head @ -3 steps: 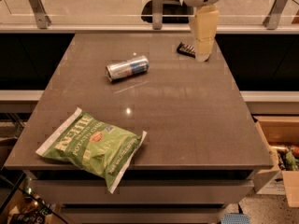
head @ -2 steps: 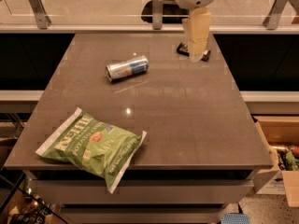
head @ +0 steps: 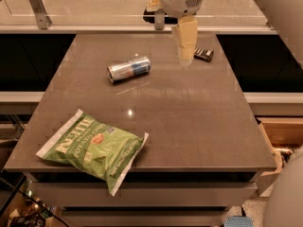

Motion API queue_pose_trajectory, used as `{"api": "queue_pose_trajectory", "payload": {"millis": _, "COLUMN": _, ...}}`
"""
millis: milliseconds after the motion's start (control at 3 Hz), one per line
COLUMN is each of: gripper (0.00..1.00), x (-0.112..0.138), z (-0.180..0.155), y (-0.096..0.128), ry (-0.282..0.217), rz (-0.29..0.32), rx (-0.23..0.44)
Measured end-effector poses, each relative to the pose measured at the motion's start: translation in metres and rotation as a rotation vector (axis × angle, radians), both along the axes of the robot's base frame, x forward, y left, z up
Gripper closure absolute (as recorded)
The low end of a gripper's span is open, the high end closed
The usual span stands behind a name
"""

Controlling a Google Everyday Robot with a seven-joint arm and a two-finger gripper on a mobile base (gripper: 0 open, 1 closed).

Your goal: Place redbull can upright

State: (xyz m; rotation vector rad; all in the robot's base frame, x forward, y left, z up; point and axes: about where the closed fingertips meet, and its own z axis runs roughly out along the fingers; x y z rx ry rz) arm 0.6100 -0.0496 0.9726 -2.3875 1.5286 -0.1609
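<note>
The redbull can [head: 129,69], silver and blue with shiny ends, lies on its side on the grey table [head: 189,122], toward the far left of its middle. My gripper [head: 185,44] hangs over the far part of the table, to the right of the can and a good gap away from it, its cream-coloured fingers [head: 186,34] pointing down. Nothing shows held in it.
A green chip bag [head: 94,148] lies flat at the table's near left corner. A flat dark packet [head: 203,54] sits just right of the gripper at the far edge. A railing with metal posts [head: 38,6] runs behind the table. A cardboard box [head: 279,136] stands at the right.
The gripper has moved left across the far edge, away from above the dark packet and closer to the can. The can and chip bag have not moved.
</note>
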Motion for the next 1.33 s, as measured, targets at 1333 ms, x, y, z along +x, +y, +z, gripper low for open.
{"api": "queue_pose_trajectory", "payload": {"millis": 1333, "gripper": 0.00, "x": 0.053, "z": -0.046, "y": 0.042, "ry": 0.075, "rz": 0.106, "rx": -0.013}}
